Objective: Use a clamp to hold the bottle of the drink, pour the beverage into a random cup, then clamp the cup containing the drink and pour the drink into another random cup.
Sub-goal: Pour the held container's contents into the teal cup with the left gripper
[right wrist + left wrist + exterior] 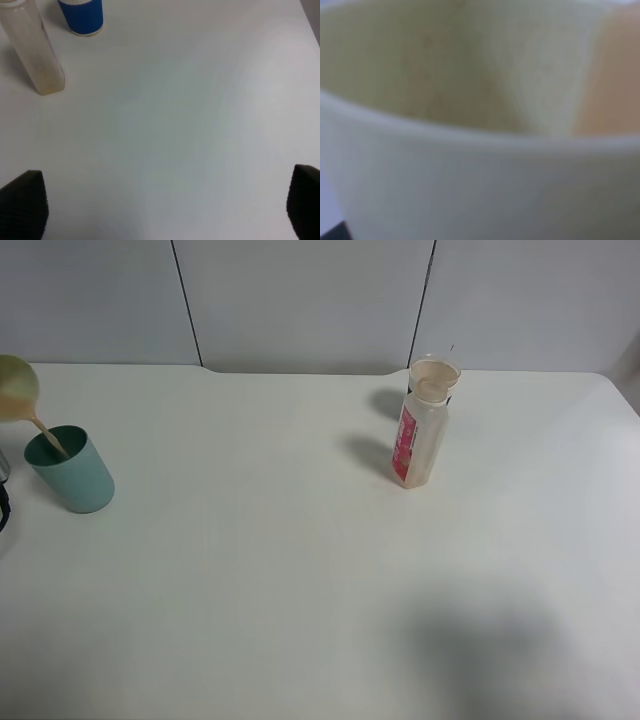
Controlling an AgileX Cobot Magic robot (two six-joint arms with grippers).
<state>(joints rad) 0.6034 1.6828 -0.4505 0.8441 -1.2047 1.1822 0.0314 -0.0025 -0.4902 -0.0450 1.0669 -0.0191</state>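
Observation:
At the far left, the pale yellow-green cup (14, 386) hangs tilted above the teal cup (74, 474). A thin stream of tan beverage (48, 436) runs from its rim into the teal cup. The yellow-green cup (470, 175) fills the left wrist view, with beverage (620, 75) pooled inside; my left gripper is shut on it, its fingers hidden. The bottle (421, 430) stands upright right of centre, apart from both arms. My right gripper (162, 205) is open over bare table, and the bottle (35, 50) stands well away from it.
A blue cup (81, 15) stands just beyond the bottle and is almost hidden behind it in the high view. A dark part of the left arm (3, 502) shows at the left edge. The white table (300, 570) ends at a grey wall behind.

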